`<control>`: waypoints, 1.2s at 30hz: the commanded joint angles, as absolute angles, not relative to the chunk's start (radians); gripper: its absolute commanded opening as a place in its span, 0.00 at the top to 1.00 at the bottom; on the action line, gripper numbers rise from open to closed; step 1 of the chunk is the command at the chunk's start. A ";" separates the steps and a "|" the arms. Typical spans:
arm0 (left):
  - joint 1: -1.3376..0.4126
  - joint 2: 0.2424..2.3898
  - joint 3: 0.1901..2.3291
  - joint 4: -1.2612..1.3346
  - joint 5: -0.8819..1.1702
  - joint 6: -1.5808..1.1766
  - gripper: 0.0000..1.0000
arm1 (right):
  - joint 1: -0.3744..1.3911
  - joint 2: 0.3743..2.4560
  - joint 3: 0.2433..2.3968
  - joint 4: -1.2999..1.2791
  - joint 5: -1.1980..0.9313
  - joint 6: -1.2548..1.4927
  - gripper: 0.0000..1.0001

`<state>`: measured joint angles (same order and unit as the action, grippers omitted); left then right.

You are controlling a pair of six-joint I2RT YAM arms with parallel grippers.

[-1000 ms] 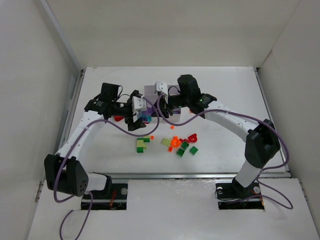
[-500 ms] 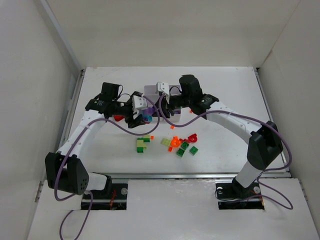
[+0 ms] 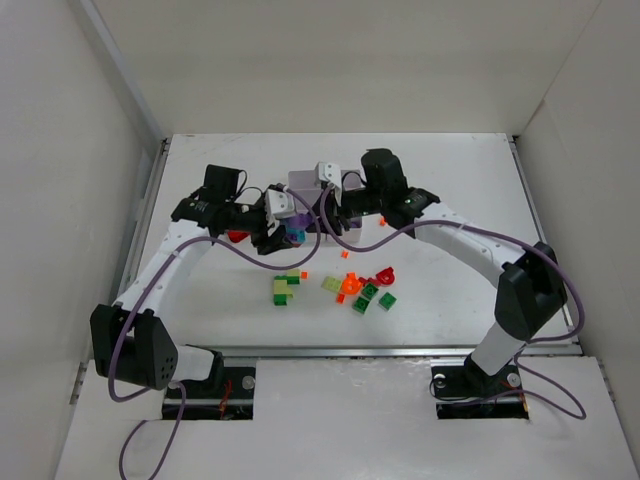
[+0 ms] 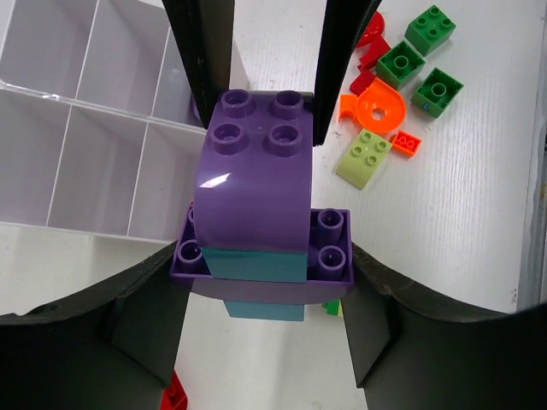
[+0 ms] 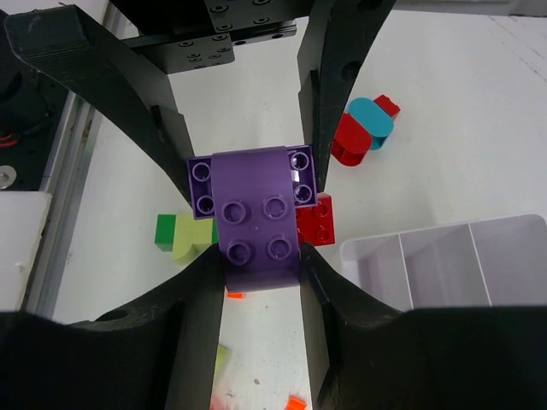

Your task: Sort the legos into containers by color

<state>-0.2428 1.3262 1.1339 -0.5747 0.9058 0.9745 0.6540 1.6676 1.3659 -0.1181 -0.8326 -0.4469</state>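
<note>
A purple lego stack (image 4: 256, 184), a curved purple brick on a purple plate with a teal brick under it, hangs above the table between both grippers (image 3: 293, 231). My left gripper (image 4: 267, 260) is shut on the plate's two sides. Coming from the opposite side, my right gripper (image 5: 259, 256) is shut on the curved purple brick (image 5: 256, 226). The white containers box (image 4: 94, 128) stands just beside the stack, one of its compartments holding purple pieces. Loose legos lie near: green (image 4: 432, 30), orange (image 4: 380, 107), yellow-green (image 4: 366, 158), red (image 5: 316, 220).
A cluster of green, orange and red bricks (image 3: 365, 290) lies in front of the grippers, with a green and yellow-green piece (image 3: 286, 289) to its left. A red piece (image 3: 236, 237) sits under the left arm. White walls enclose the table on three sides.
The left gripper's jaws have closed in from wide open onto the purple plate. The right gripper has kept its hold on the curved brick and shifted slightly.
</note>
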 commanded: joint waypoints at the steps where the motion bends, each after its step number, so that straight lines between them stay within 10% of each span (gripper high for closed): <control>1: -0.247 1.289 1.131 -0.577 0.934 0.983 1.00 | 0.606 1.620 1.359 -0.078 -0.833 -0.413 1.00; 27: -0.247 1.198 0.983 -0.345 0.796 0.744 1.00 | 0.514 1.689 1.305 -0.229 -0.446 -0.701 1.00; 36: -0.238 1.198 0.992 -0.336 0.796 0.721 1.00 | 0.523 1.813 1.388 -0.295 -0.380 -0.753 0.83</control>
